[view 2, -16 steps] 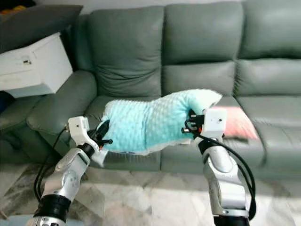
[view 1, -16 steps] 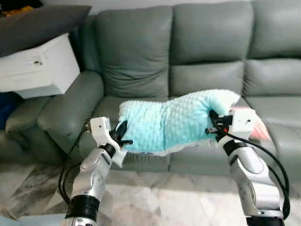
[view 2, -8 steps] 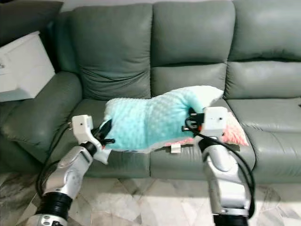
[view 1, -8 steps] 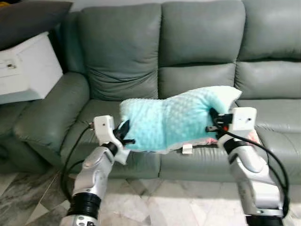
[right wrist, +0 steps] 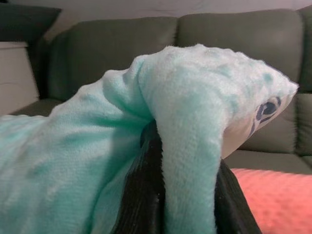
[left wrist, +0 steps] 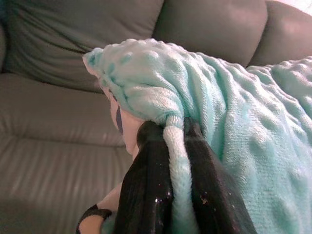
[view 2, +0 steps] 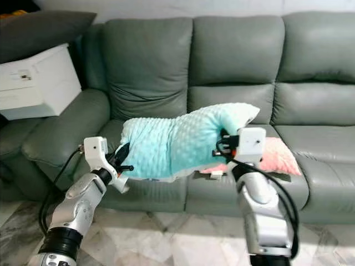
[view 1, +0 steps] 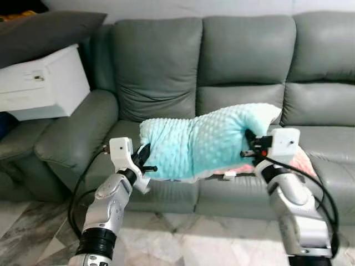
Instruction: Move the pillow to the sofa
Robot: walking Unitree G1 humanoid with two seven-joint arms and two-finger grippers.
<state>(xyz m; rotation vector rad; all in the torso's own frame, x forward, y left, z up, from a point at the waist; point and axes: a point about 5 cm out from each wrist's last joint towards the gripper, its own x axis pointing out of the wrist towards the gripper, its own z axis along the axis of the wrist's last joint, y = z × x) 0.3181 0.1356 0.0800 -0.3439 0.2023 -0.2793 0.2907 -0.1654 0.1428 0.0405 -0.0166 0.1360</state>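
Grey leather three-seat sofa [view 1: 244, 61] spans the back. White box [view 1: 47, 83] sits on its left armrest, dark grey cushion [view 1: 47, 30] on top of it. Mint dotted-fleece pillow [view 1: 205, 141] is stretched in the air between both arms, above the front edge of the middle seat, not resting on it. Pink pillow [view 2: 277, 157] lies on the seat behind the right arm. Left gripper [view 1: 145, 160] is clamped on the pillow's left corner, a fold of fleece pinched between its fingers [left wrist: 151, 190]. Right gripper [view 1: 248, 145] is closed on the right end, fleece bunched between its fingers [right wrist: 144, 195]. Versus half a second ago, both grips are unchanged; the camera has swung so more of the white box shows.
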